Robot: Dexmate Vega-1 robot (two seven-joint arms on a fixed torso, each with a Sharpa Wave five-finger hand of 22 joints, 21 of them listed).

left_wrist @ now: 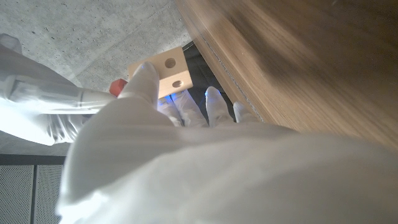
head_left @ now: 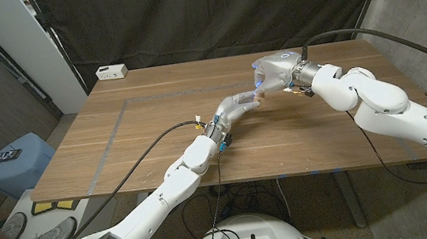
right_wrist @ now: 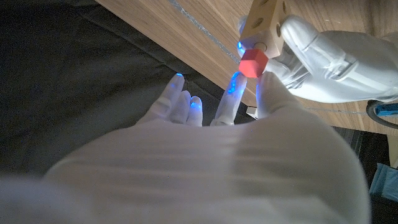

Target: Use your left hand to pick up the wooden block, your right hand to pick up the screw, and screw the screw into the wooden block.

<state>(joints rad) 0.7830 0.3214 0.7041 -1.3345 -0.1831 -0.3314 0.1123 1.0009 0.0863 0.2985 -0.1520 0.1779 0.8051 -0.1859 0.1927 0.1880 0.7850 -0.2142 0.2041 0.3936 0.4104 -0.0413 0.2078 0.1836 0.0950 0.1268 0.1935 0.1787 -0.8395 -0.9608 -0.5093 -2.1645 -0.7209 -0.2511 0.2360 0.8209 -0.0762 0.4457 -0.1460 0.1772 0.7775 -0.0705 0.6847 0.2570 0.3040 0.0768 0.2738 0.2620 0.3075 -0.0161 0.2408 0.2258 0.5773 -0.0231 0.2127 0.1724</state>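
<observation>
The left hand (left_wrist: 155, 124) grips the wooden block (left_wrist: 166, 73) above the counter (head_left: 157, 136), thumb along one side, the holed face turned toward the other hand. The right hand (right_wrist: 249, 112) pinches the red-headed screw (right_wrist: 253, 63) between its fingers (right_wrist: 268, 93), a little shank showing between the head and the block's face. The step in hand looks like threading. Doing it well probably means keeping the block still, holding the screw square to its hole, and turning in small twists with light inward pressure, regripping without letting the head tilt.
</observation>
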